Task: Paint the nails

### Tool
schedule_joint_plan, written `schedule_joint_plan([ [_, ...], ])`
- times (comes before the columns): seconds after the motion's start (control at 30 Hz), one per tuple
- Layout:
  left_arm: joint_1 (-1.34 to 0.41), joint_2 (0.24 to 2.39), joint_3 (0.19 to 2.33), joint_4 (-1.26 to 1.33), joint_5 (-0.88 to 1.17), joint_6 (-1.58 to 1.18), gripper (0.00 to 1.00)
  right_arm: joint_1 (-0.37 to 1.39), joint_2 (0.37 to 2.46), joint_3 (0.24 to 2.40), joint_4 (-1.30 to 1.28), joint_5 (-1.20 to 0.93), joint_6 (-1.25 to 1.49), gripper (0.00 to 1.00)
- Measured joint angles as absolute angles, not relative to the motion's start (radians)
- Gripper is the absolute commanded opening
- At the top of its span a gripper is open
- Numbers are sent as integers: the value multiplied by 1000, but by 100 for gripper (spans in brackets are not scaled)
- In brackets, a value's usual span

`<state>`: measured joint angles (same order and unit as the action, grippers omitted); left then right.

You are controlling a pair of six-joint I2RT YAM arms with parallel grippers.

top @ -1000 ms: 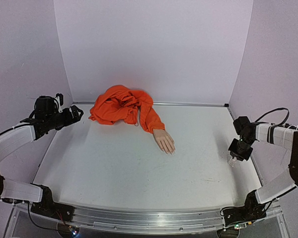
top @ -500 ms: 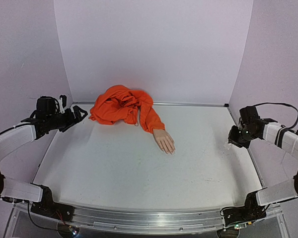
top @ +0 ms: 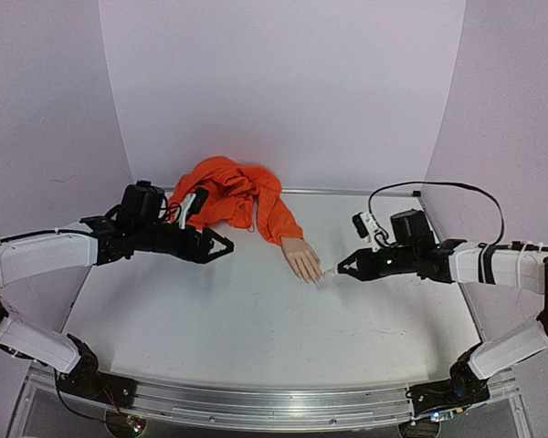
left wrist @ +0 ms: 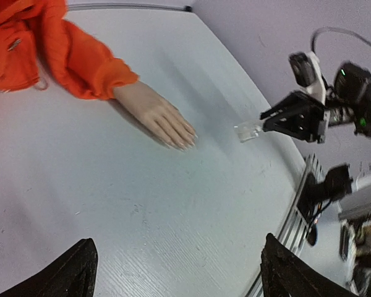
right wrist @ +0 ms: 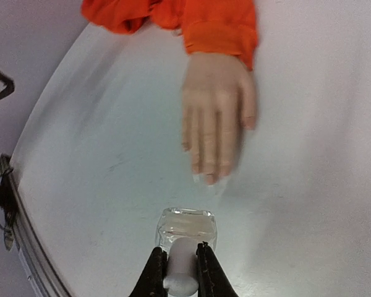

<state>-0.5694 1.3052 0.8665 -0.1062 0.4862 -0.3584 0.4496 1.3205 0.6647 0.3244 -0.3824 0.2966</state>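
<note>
Whitish-clear, a small bottle [right wrist: 187, 229] sits pinched at its near end in my right claw [right wrist: 179, 263], closed tight. Just beyond it, tiny pale nails [right wrist: 209, 179] tip a flesh-coloured mannequin hand [right wrist: 216, 111] that lies flat on the surface [top: 256, 319], well apart from its side edges. Its orange sleeve [right wrist: 219, 28] reaches the back wall. My left claw [top: 217, 246] hangs wide, holding nothing.

Pale mannequin hand [top: 301, 260], orange sleeve [top: 226, 196]; right gripper [top: 340, 270] — gripping small clear bottle [top: 325, 275] — just beside hand
</note>
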Motion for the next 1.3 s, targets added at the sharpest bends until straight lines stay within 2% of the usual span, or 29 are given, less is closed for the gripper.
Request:
schedule_joint_plan([
  [0.17,-722,1221,752,-8,455,-218,92,669,1426,724,399,-441,326,0],
  [0.27,-743,1182,665,55,426,-171,87,773,1504,802,429,-423,377,0],
  [0.5,-787,1181,587,168,447,-91,88,988,1628,1005,419,-431,416,0],
  [0.83,-811,1178,548,271,496,-27,85,1001,1670,1094,392,-421,509,0],
  [1.03,-868,1180,540,281,451,14,75,1012,1670,1101,372,-408,543,0],
  [1.17,-904,1189,540,289,389,35,65,1021,1670,1104,367,-398,556,0],
  [1.3,-941,1203,540,289,330,57,61,1029,1670,1105,364,-385,562,0],
])
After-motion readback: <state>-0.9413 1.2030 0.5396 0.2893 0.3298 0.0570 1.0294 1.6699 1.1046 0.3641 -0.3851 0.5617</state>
